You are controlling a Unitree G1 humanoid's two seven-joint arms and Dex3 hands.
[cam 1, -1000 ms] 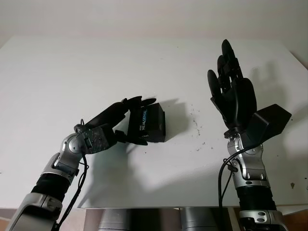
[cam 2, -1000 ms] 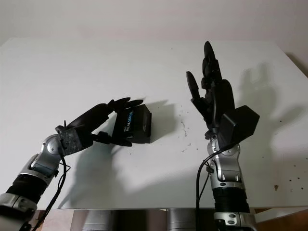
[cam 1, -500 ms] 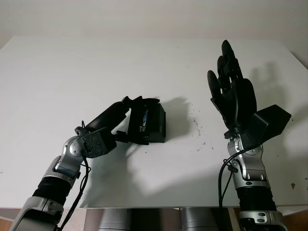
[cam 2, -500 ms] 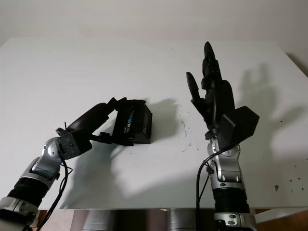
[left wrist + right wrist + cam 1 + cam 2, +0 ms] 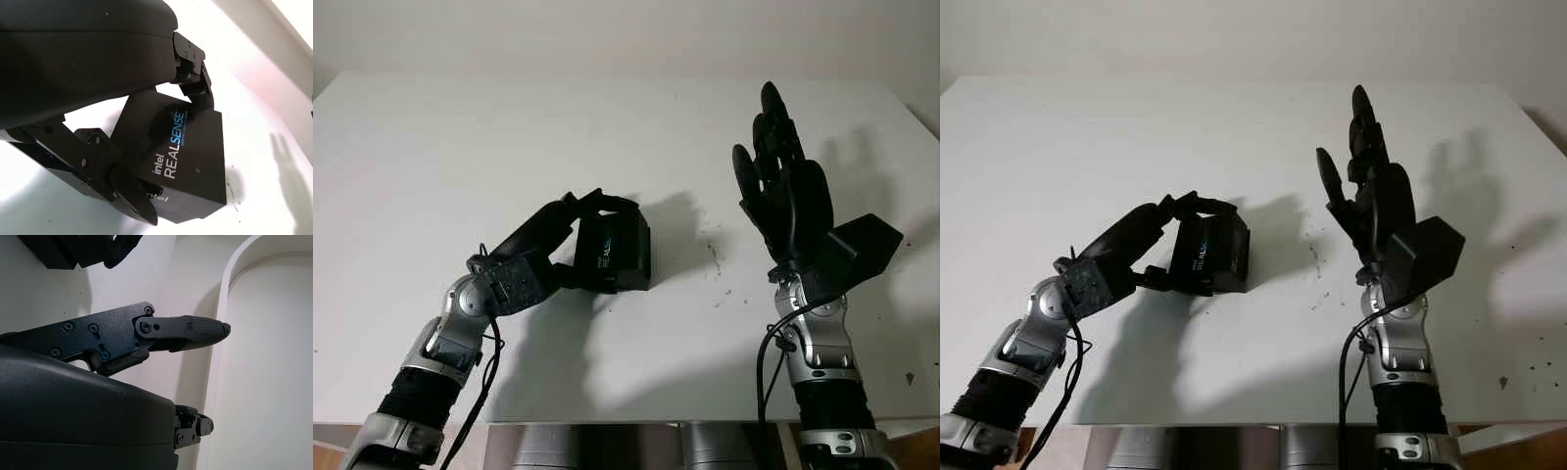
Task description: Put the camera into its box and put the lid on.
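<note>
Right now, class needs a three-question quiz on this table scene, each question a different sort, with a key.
1. True or false: the left hand is closed on the black box.
2. Which word is printed large on the box? A) REALSENSE B) KODAK C) CANON
3. Fill in: the right hand is raised above the white table, open and holding ____.

Key: 1 true; 2 A; 3 nothing.

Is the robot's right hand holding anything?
No, the right hand is raised above the table and open, while the left hand grips the black box.
</note>
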